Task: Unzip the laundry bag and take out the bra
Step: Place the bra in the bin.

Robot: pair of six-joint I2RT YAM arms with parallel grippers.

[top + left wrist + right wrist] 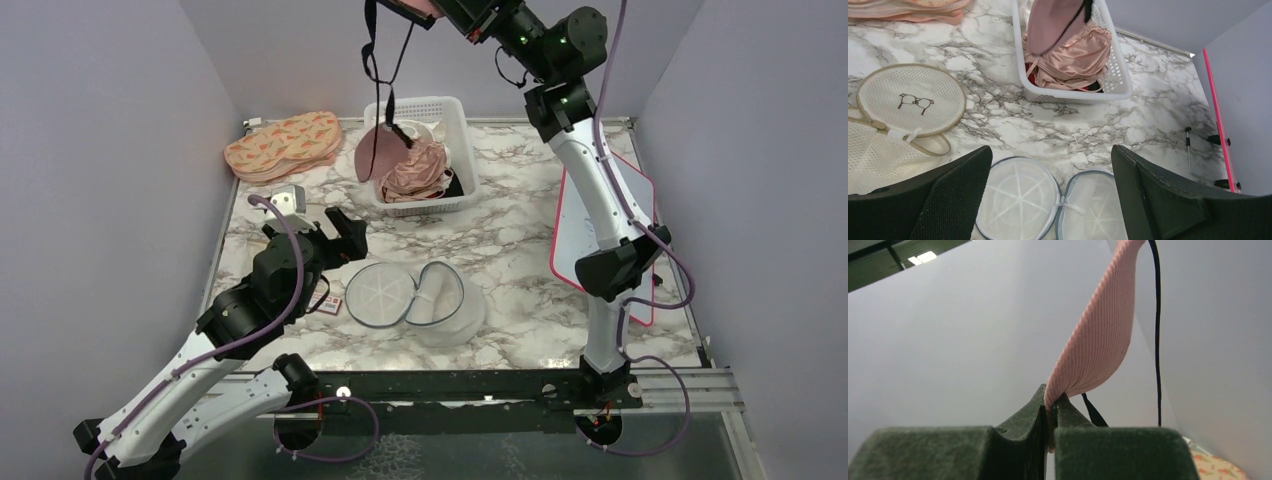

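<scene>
The laundry bag lies unzipped on the marble table, its round lid flipped left and its body to the right, joined by a white tab. My left gripper is open and empty just behind it; its jaws stand wide apart over the bag. My right gripper is high at the back, shut on the pink bra. The bra's black straps and one cup hang down to the basket; the cup also shows in the left wrist view.
A white slotted basket at the back holds shiny peach satin cloth. A patterned pouch lies back left, a flat cream mesh pouch left. A red-edged white board lies on the right. A small card lies by the bag.
</scene>
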